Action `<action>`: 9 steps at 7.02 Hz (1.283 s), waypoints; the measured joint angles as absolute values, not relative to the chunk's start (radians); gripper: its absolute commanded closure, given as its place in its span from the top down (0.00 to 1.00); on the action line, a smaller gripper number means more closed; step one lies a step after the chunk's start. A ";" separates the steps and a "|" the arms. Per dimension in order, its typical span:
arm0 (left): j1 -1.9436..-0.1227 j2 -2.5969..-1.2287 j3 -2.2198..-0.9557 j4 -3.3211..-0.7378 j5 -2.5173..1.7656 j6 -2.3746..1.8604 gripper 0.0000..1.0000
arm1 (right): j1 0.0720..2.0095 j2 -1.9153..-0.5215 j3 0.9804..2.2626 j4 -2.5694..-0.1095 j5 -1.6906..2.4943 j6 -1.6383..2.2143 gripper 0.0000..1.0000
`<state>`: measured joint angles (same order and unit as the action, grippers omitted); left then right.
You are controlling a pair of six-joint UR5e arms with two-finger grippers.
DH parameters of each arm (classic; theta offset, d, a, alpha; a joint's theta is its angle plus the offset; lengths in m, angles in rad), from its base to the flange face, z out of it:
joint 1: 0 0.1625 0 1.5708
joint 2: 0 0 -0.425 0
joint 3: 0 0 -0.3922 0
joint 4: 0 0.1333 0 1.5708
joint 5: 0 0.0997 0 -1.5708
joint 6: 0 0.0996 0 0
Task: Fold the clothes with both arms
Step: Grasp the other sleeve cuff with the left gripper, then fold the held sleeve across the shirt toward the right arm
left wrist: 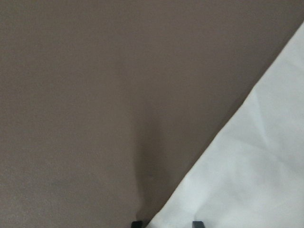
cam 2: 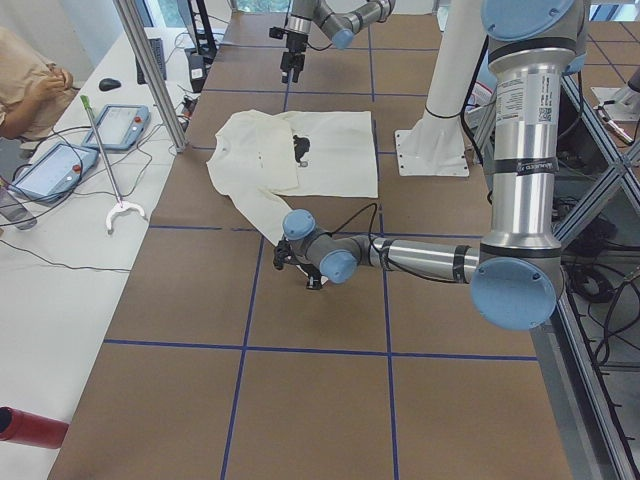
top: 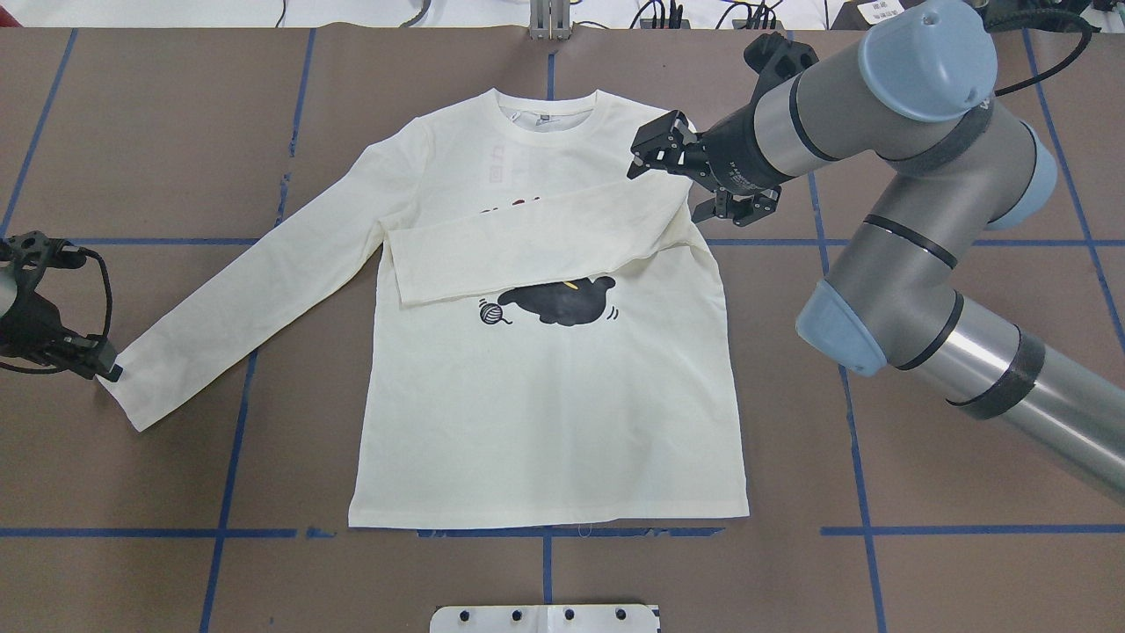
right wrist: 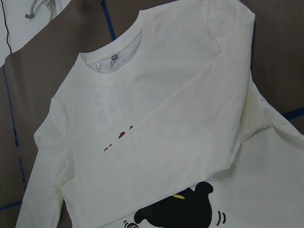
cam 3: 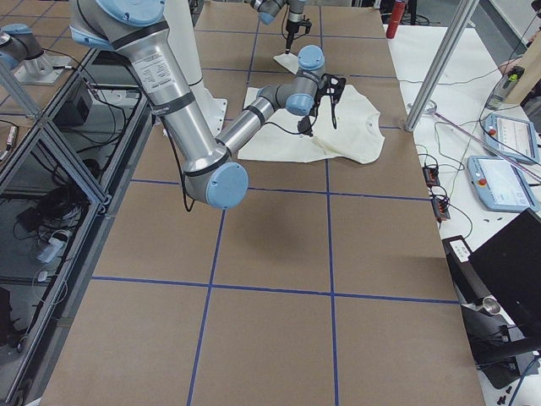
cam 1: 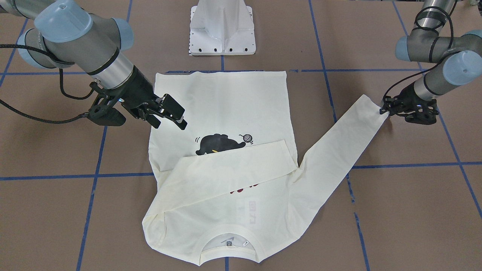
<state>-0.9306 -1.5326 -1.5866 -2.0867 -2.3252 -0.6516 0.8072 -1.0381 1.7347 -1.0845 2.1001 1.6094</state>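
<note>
Matte brown table (top: 132,132) bears smooth cream T-shirt (top: 545,422), sleeve (top: 536,242) folded

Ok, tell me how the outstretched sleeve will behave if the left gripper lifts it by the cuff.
Probably floppy: the outstretched sleeve lies flat on the table, so it should sag below the left gripper at its cuff. Likely light: the cloth looks thin. It may tug the rest of the T-shirt, being joined at the shoulder.

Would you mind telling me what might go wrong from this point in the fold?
The left hand meets only the cuff corner of the outstretched sleeve, so the fabric may slip out when lifted. Carrying that sleeve over could drag the already folded sleeve askew.
</note>
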 measured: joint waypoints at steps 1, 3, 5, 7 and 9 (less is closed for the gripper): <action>-0.930 -1.533 -1.586 -2.086 -2.325 -0.652 0.12 | 0.808 -1.040 1.735 -1.085 2.100 1.610 1.00; -0.929 -1.532 -1.586 -2.086 -2.328 -0.652 0.00 | 0.808 -1.041 1.736 -1.085 2.100 1.612 1.00; -0.928 -1.532 -1.589 -2.087 -2.332 -0.654 0.00 | 0.808 -1.041 1.737 -1.085 2.100 1.617 1.00; -0.932 -1.533 -1.637 -2.085 -2.393 -0.662 0.00 | 0.808 -1.042 1.737 -1.083 2.099 1.618 1.00; -0.958 -1.552 -1.758 -2.078 -2.519 -0.744 0.00 | 0.823 -1.071 1.764 -1.083 2.114 1.615 1.00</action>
